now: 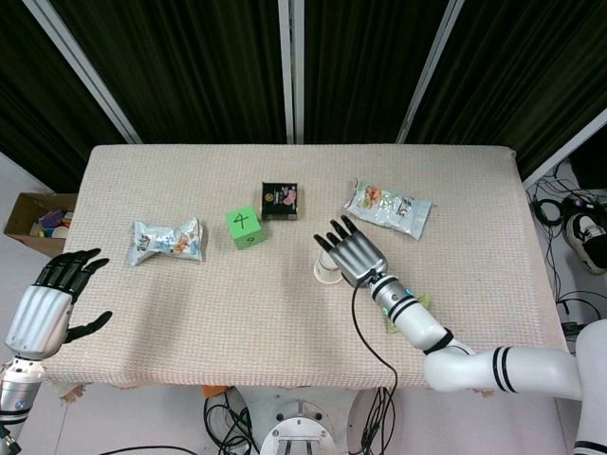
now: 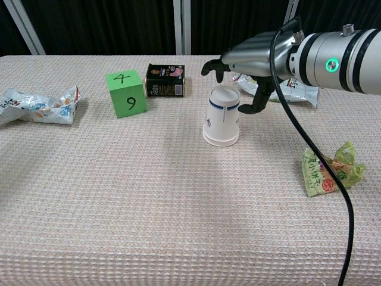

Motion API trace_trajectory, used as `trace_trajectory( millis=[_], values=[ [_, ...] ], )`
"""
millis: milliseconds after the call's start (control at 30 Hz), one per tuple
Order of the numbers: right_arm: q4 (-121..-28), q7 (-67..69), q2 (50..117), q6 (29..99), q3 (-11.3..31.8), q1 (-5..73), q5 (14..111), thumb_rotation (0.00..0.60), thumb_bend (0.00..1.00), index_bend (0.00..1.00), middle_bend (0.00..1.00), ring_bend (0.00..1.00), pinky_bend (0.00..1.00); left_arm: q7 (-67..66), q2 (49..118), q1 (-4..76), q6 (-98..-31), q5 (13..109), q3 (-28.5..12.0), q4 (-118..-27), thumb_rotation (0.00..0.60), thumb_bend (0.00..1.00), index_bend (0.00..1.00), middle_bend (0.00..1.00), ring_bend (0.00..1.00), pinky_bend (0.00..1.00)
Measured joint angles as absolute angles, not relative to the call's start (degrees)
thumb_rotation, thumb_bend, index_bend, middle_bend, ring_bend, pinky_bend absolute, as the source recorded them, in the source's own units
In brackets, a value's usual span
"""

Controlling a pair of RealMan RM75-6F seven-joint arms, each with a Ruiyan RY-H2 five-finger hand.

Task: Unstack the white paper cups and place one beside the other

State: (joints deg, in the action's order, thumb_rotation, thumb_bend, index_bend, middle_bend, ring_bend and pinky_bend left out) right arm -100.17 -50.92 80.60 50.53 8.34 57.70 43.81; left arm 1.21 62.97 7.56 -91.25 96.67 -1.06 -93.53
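The stacked white paper cups (image 2: 221,117) stand upside down near the table's middle, with a blue band near the top. In the head view only the lower part of the cups (image 1: 325,272) shows beneath my right hand (image 1: 356,251). My right hand (image 2: 253,58) hovers just over the cups, fingers spread and curved above the top, thumb hanging down at the cups' right side. I cannot see it touching them. My left hand (image 1: 49,301) is open at the table's left front edge, holding nothing, far from the cups.
A green numbered cube (image 2: 125,93) and a dark box (image 2: 165,80) sit behind and left of the cups. Snack packets lie far left (image 2: 36,106) and back right (image 1: 389,208). A green packet (image 2: 330,170) lies front right. A black cable (image 2: 309,149) hangs from my right wrist.
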Motion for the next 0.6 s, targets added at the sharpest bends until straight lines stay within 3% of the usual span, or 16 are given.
trace_trajectory(
  millis=[600],
  values=[
    [-98.9,-45.5,81.2,51.2,6.3,59.5,46.9,0.600,0.35,0.19,0.29,0.00,0.03,1.2,62.8,7.6,-90.4,96.2,-0.9,-93.9,0.600,0.15,0.20,0.13,0.13,0.16]
  ],
)
